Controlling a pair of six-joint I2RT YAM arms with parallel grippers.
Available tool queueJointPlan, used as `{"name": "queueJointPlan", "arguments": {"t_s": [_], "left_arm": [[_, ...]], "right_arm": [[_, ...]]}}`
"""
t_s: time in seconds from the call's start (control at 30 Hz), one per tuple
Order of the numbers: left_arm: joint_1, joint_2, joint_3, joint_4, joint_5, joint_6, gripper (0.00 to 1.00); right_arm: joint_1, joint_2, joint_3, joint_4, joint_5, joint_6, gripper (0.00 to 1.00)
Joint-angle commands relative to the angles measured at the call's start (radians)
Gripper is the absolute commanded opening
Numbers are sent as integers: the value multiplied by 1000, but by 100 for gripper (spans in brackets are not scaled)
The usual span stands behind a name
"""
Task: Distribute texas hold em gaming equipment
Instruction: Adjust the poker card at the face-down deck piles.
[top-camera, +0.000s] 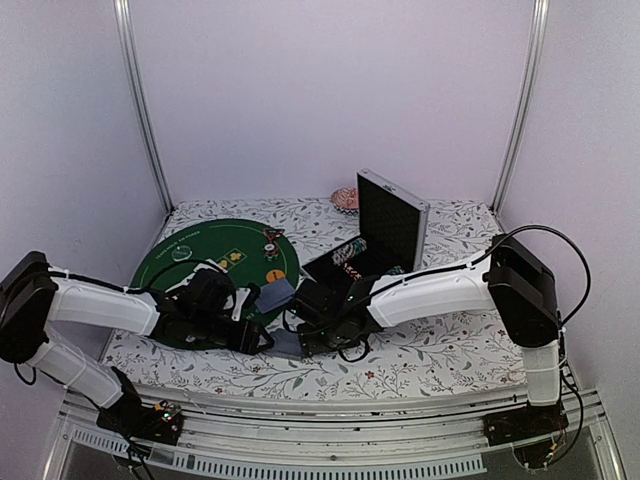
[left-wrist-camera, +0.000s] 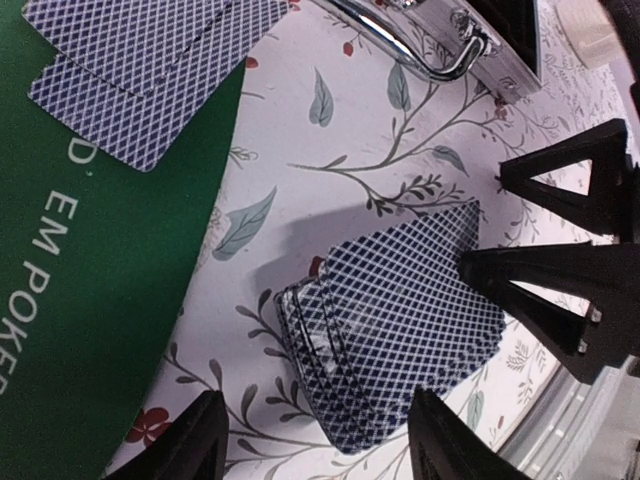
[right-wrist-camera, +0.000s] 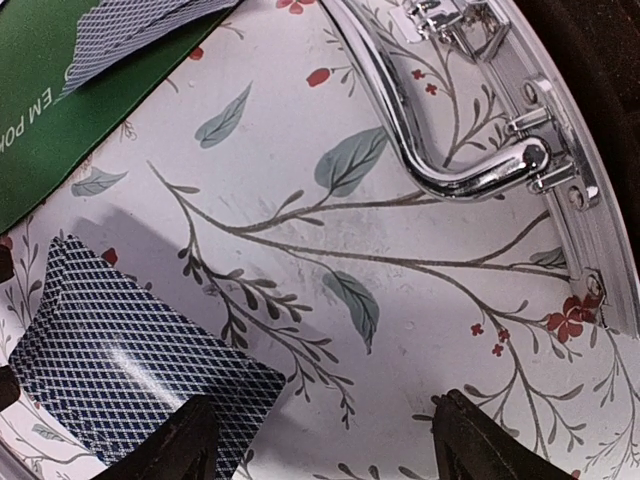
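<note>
A stack of playing cards (left-wrist-camera: 400, 330) with blue lattice backs lies on the flowered cloth just off the green poker mat (left-wrist-camera: 90, 300). My left gripper (left-wrist-camera: 315, 445) is open, and its fingers (left-wrist-camera: 190, 440) straddle the stack's near corner without touching it. My right gripper (right-wrist-camera: 320, 445) is open too; one of its fingers (right-wrist-camera: 170, 445) hangs over a corner of the stack (right-wrist-camera: 130, 370), with bare cloth between the jaws. Two more cards (left-wrist-camera: 150, 60) lie overlapped on the mat's edge. Striped chips sit on the mat (top-camera: 270, 240) and in the case (top-camera: 350, 252).
The silver case (top-camera: 385, 225) stands open behind the grippers, its chrome handle (right-wrist-camera: 470, 170) close to my right gripper. A pink patterned bowl-like thing (top-camera: 345, 198) sits at the back. Both arms meet at the table's front centre (top-camera: 285, 335).
</note>
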Motion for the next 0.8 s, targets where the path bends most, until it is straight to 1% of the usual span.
{"name": "queueJointPlan", "arguments": {"t_s": [0.0, 0.13, 0.27, 0.43, 0.57, 0.77], "left_arm": [[-18, 9, -21, 30, -10, -2, 64], [-22, 14, -21, 30, -7, 3, 64], [-23, 22, -20, 30, -9, 12, 63], [-25, 34, -15, 35, -6, 16, 63], [-25, 45, -13, 40, -3, 18, 63], [-28, 61, -14, 47, 1, 20, 63]], "right_arm": [[16, -5, -28, -70, 5, -8, 75], [19, -24, -7, -74, -5, -25, 75], [19, -87, -47, -32, -27, -21, 74], [17, -141, -71, 21, -68, -26, 65], [-3, -150, -99, 78, -131, -32, 56], [-65, -166, -187, 228, -265, -10, 47]]}}
